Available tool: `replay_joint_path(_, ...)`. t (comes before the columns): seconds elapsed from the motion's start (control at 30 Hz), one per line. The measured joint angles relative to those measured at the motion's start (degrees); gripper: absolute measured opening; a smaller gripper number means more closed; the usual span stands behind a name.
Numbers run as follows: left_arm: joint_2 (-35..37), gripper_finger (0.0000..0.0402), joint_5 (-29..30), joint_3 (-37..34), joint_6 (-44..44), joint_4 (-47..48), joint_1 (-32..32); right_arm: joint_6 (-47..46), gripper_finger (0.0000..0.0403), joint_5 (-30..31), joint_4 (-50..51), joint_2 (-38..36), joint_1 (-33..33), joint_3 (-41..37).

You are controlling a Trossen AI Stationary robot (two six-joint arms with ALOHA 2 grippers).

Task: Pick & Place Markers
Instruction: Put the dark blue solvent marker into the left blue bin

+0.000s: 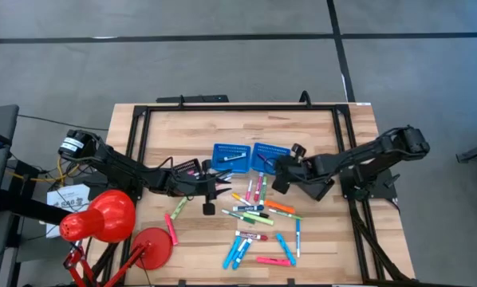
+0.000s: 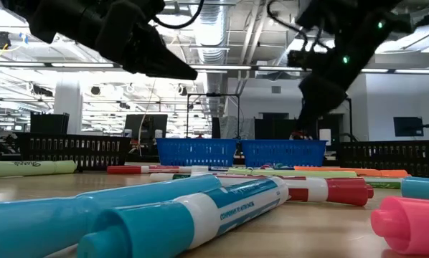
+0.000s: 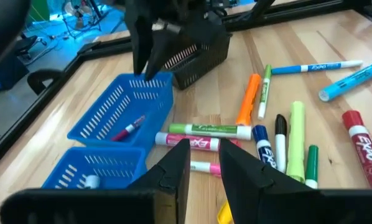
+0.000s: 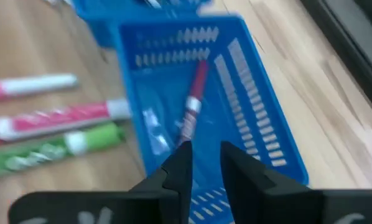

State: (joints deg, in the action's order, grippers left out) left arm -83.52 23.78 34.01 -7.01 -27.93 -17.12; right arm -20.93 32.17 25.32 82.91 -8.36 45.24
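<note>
Many capped markers (image 1: 262,214) in pink, blue, green, orange and red lie scattered flat on the wooden table, in front of two blue perforated baskets (image 1: 230,155) (image 1: 272,154). My right gripper (image 4: 204,155) hangs open over the right basket (image 4: 248,112), where a red marker (image 4: 193,99) lies on the floor. My left gripper (image 3: 204,163) is open and empty. It hovers above the table to the left of the marker pile (image 3: 279,143). In the left wrist view the near basket holds a white-tipped marker (image 3: 90,182).
A black perforated tray (image 3: 198,56) stands beyond the baskets, under my right arm. A red desk lamp (image 1: 103,217) with a round base (image 1: 152,247) occupies the table's near left corner. A black metal frame (image 1: 238,108) runs around the table's edges.
</note>
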Motion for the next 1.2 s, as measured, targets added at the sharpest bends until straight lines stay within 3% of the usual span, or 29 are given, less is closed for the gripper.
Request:
replay_joint_path(0.13,0.02,0.0083,0.01,-1.11,0.41,-0.16,0.00,0.02,0.0093,-5.00,-1.13,-0.61,-2.62,3.05)
replay_joint_path(0.27,0.02,0.0083,0.01,-1.97,0.46,-0.39,0.00,3.16,0.0106,-13.23,-8.67,0.22,-5.72,3.64)
replay_joint_path(0.57,0.02,0.0083,-0.01,-2.05,3.04,-0.65,-0.02,14.33,0.0108,-22.91,-23.18,12.59,-8.76,3.58)
replay_joint_path(0.87,0.02,0.0083,-0.01,-2.06,10.10,-0.51,-0.03,14.97,0.0107,-26.32,-25.88,21.38,-6.47,5.04)
replay_joint_path(0.97,0.02,0.0083,-0.03,-2.94,10.47,-0.54,-0.15,14.97,0.0107,-29.17,-25.81,23.08,-5.42,5.89)
replay_joint_path(1.2,-0.02,0.0080,-0.01,-5.39,10.37,-0.37,-0.13,17.73,0.0101,-29.23,-25.89,24.96,-5.00,6.57)
